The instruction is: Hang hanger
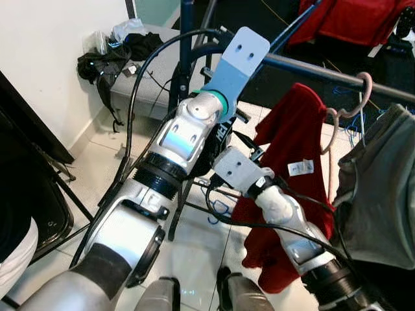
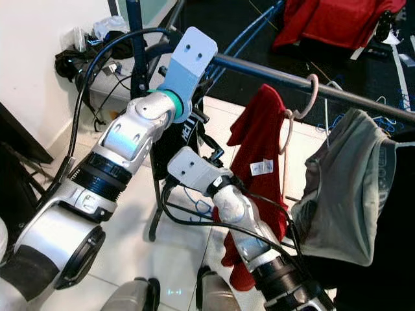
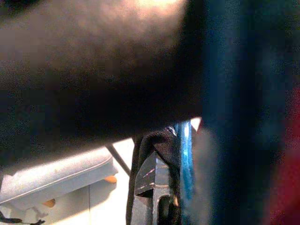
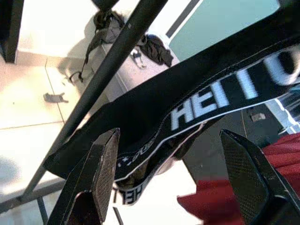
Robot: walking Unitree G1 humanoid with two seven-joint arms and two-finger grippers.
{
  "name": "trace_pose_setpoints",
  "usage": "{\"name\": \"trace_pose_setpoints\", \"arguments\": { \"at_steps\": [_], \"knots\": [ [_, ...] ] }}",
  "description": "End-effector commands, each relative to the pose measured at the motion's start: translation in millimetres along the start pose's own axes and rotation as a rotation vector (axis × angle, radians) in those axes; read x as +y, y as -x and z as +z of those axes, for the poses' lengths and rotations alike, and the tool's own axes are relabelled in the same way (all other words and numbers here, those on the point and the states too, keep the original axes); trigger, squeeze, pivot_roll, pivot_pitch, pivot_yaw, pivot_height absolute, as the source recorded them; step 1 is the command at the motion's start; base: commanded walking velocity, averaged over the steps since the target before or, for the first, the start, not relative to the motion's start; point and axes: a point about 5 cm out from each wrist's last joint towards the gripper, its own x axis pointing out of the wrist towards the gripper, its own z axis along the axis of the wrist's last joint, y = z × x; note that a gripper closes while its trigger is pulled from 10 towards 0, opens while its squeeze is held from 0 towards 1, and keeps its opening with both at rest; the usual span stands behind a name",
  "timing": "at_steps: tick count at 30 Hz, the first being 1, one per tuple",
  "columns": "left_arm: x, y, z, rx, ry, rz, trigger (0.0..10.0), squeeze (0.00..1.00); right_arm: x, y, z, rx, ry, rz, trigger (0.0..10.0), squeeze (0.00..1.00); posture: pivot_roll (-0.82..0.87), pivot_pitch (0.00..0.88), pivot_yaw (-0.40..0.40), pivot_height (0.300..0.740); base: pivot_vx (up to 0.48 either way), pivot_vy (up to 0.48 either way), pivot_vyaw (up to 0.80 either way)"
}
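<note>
Your hanger (image 2: 297, 107), thin, light and springy, hangs hooked on the rail (image 2: 272, 74) carrying the soft red garment (image 2: 259, 155); grip its neck, not the cloth. Your right gripper (image 4: 173, 183) stands wide open, holding nothing, before the black lettered garment (image 4: 206, 103). Your left gripper's opening you cannot tell; it is up at the rail.

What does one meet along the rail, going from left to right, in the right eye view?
Left arm → black garment → red garment → pink hanger → grey garment.
</note>
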Motion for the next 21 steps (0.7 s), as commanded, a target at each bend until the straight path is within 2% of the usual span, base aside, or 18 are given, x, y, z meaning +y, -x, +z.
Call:
{"name": "trace_pose_setpoints", "arguments": {
  "at_steps": [1,4,5,6,8,9,11,21],
  "knots": [
    [-3.8,-1.6,-15,0.068,0.021,-0.012,10.0,0.00,5.6,0.4,-6,0.035,-0.001,0.026,10.0,0.00,0.00,0.139,0.057,0.740,0.000,0.000,0.00],
    [-2.7,-2.4,-12,0.053,0.025,-0.013,10.0,0.00,9.9,-1.3,-5,0.030,-0.050,0.053,10.0,0.00,0.00,0.138,0.055,0.740,0.000,0.000,0.00],
    [-1.9,-2.7,-9,0.040,0.025,-0.014,10.0,0.00,13.8,-4.8,-1,0.026,-0.169,0.070,10.0,0.00,0.01,0.138,0.053,0.740,0.000,0.000,0.00],
    [-1.9,-2.7,-9,0.040,0.025,-0.014,10.0,0.00,13.8,-4.8,-1,0.026,-0.169,0.070,10.0,0.00,0.01,0.138,0.053,0.740,0.000,0.000,0.00],
    [-1.6,-2.8,-5,0.020,0.026,-0.019,10.0,0.00,22.7,-13.5,3,0.049,-0.346,0.128,10.0,0.00,0.01,0.139,0.049,0.740,0.000,0.000,0.00],
    [-1.6,-2.8,-5,0.020,0.026,-0.019,10.0,0.00,22.7,-13.5,3,0.049,-0.346,0.128,10.0,0.00,0.01,0.139,0.049,0.740,0.000,0.000,0.00],
    [-2.6,-3.1,-2,0.006,0.028,-0.025,10.0,0.00,25.9,-19.8,3,0.076,-0.406,0.140,10.0,0.00,0.01,0.139,0.046,0.740,0.000,0.000,0.00],
    [-5.2,-0.9,6,-0.030,0.038,-0.045,10.0,0.00,17.7,-38.5,-5,0.104,-0.376,0.061,10.0,0.00,0.02,0.141,0.043,0.740,0.000,0.000,0.00]
  ]
}}
